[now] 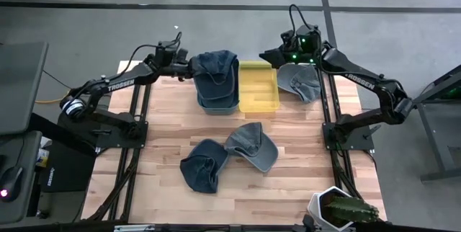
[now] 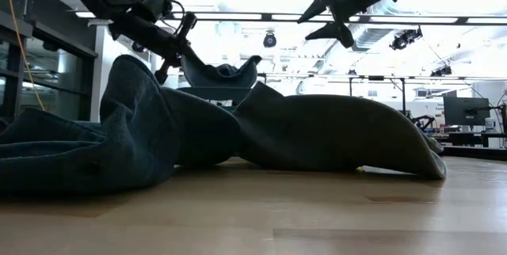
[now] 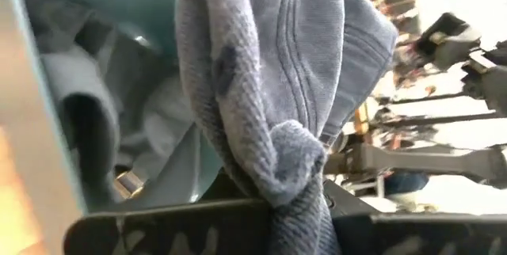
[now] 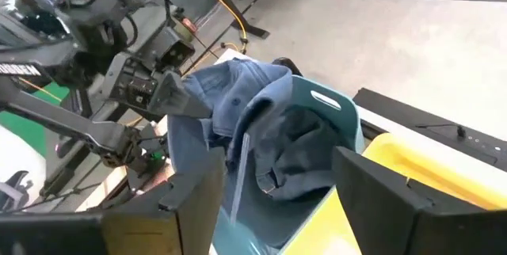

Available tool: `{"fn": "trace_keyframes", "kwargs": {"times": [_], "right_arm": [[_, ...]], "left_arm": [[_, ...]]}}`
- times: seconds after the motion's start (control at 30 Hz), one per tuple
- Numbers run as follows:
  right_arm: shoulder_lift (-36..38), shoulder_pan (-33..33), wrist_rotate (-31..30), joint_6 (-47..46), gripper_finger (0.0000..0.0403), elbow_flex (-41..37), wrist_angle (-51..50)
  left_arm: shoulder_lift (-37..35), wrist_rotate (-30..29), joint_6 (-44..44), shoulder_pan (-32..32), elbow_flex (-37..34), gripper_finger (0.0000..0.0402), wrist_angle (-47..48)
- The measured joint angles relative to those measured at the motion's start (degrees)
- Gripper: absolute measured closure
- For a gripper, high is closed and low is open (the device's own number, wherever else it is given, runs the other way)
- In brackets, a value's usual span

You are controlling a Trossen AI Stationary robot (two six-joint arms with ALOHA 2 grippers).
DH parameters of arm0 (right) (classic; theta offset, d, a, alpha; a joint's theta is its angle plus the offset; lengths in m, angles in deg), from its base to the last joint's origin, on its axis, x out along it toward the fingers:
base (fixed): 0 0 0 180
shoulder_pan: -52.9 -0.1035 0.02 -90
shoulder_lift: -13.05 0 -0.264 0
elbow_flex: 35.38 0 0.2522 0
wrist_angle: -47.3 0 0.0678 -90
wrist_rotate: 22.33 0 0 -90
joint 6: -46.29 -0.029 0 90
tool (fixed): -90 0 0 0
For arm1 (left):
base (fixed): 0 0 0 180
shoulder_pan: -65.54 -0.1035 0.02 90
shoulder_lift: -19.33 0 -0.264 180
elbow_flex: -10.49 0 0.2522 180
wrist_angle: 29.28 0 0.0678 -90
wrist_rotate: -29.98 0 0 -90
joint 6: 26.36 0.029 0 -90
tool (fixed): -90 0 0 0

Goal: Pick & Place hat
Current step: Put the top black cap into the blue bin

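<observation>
My left gripper [image 1: 189, 68] reaches in from the table's left and is shut on a blue denim hat [image 1: 216, 68] above the teal bin [image 1: 216, 106]. The right wrist view shows that hat [image 4: 238, 97] draped over the bin's rim [image 4: 333, 106], with another dark hat [image 4: 297, 148] lying inside. Two more denim hats [image 1: 252, 145] [image 1: 204, 166] lie on the table's middle. A further hat [image 1: 300, 81] lies right of the yellow bin [image 1: 258, 88]. My right gripper [image 1: 272, 57] hovers open above the yellow bin's far edge, touching nothing. My left gripper pinches a bunched fold of the hat's cloth [image 3: 297, 160] between its two fingers [image 3: 198, 227], coming roughly level from the table's left. The hat [image 2: 218, 73] is held up off the table and hangs over the teal bin; its lower part reaches down toward the bin's inside.
The teal and yellow bins stand side by side at the table's far middle. A potted cactus [image 1: 344, 209] sits at the near right corner. Bare wood lies along the near edge and around the two hats in the middle.
</observation>
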State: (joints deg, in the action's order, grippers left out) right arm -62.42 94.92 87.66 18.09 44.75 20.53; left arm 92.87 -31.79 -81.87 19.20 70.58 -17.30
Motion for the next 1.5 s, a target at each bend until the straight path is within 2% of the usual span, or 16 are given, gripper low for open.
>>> {"fn": "trace_keyframes", "kwargs": {"times": [0.13, 0.33, 0.57, 0.8, 0.97, 1.1, 1.3, 1.4, 1.5], "right_arm": [[0.00, 0.00, 0.06, 0.19, 0.0174, 0.00, -1.02], [0.00, 0.00, 0.06, 0.39, 0.0174, 0.00, -1.30], [-0.04, 0.00, 0.06, 1.26, 0.0174, 0.00, -2.33], [-0.04, 0.00, 0.08, 1.67, 0.0174, 0.00, -2.84], [-0.04, 0.00, 0.11, 1.74, 0.0174, 0.00, -5.30], [-0.07, 0.00, 0.11, 2.71, 0.0174, 0.00, -6.77], [-0.07, -0.04, 0.13, 2.74, 0.0174, 0.00, -7.98], [-0.07, -0.04, 0.13, 2.77, 0.0174, 0.00, -8.83], [-0.07, -0.07, 0.13, 3.21, 0.0174, 0.00, -9.09]], "left_arm": [[2.06, -0.02, 5.60, -0.18, 6.29, 0.0401, 9.78], [7.22, 0.17, 8.96, -0.16, 13.58, 0.0401, 16.84], [11.99, 1.39, 9.09, -0.16, 15.38, 0.0401, 18.68], [13.17, 2.92, 9.66, -0.05, 15.38, 0.0392, 18.42], [13.17, 2.49, 11.87, -0.14, 15.71, 0.0338, 18.78], [13.17, 2.80, 13.05, -0.14, 17.76, 0.0268, 19.88], [13.17, 0.78, 14.86, -0.14, 21.78, 0.0163, 26.88], [13.15, -1.68, 15.02, -0.13, 23.05, 0.0133, 31.52], [13.15, -5.71, 15.82, -0.12, 23.89, 0.0123, 35.08]]}}
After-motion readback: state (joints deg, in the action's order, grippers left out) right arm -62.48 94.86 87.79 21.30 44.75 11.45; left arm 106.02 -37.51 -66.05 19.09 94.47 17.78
